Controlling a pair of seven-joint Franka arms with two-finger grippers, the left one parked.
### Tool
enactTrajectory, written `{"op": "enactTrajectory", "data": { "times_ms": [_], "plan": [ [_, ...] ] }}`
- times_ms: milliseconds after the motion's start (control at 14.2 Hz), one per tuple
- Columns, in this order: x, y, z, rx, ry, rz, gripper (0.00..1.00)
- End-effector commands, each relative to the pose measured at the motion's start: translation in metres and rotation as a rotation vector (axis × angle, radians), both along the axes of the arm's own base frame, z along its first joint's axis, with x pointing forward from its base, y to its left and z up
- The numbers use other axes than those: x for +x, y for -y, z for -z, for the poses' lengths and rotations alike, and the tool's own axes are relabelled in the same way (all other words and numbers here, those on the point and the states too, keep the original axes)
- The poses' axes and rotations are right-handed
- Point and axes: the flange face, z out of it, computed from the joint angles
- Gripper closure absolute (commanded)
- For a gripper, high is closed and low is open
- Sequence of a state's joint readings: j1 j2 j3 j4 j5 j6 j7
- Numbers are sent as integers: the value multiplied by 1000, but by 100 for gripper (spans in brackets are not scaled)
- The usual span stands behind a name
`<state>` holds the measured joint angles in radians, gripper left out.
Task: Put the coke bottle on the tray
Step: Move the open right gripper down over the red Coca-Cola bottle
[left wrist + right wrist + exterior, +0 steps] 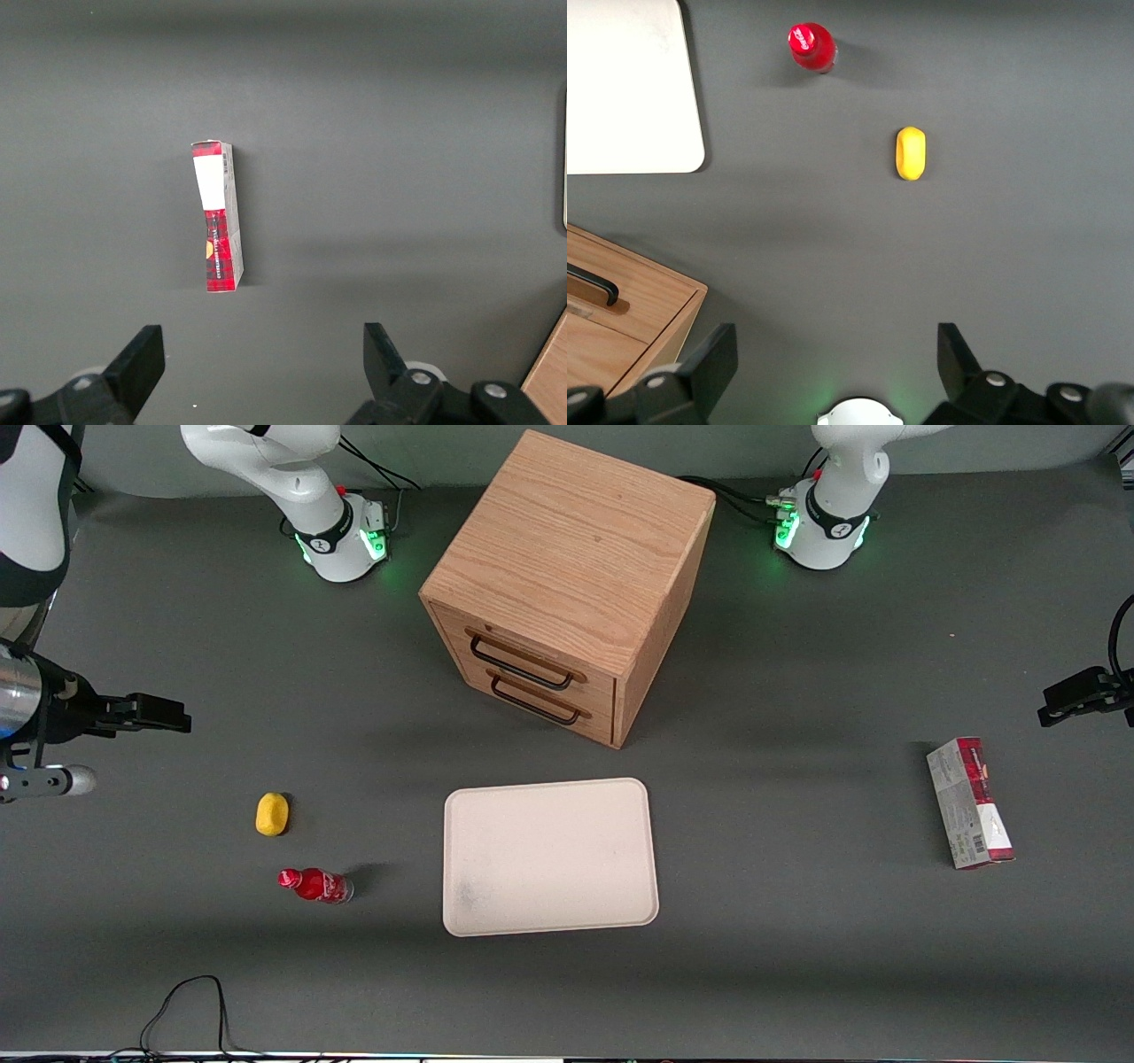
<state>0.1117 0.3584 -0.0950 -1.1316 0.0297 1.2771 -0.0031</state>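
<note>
The coke bottle point(316, 885) is a tiny red bottle with a red cap and white lettering. It rests on the grey table beside the tray point(549, 855), toward the working arm's end, a short gap away. It also shows in the right wrist view point(811, 46), as does a corner of the cream-white tray point(620, 88). My right gripper point(168, 717) hangs high above the working arm's end of the table, well away from the bottle. In the right wrist view the gripper point(835, 354) is open and empty, with bare table between its fingers.
A small yellow lump point(272, 814) lies a little farther from the front camera than the bottle, also in the right wrist view point(911, 152). The wooden two-drawer cabinet point(567, 576) stands above the tray. A red-and-grey carton point(970, 802) lies toward the parked arm's end. A black cable point(190, 1001) loops at the front edge.
</note>
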Motion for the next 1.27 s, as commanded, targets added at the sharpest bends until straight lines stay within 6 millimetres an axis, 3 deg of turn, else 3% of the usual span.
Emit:
{"op": "enactTrajectory", "data": {
  "times_ms": [0,141,422,704,1196],
  "plan": [
    [2,-6,-6,18,-4,-13,0],
    [7,-25,14,44,-34,-13,0],
    [38,-29,69,40,-35,-17,0],
    [78,-30,113,29,57,-2,0],
    [122,-38,166,11,138,57,0]
  ]
}}
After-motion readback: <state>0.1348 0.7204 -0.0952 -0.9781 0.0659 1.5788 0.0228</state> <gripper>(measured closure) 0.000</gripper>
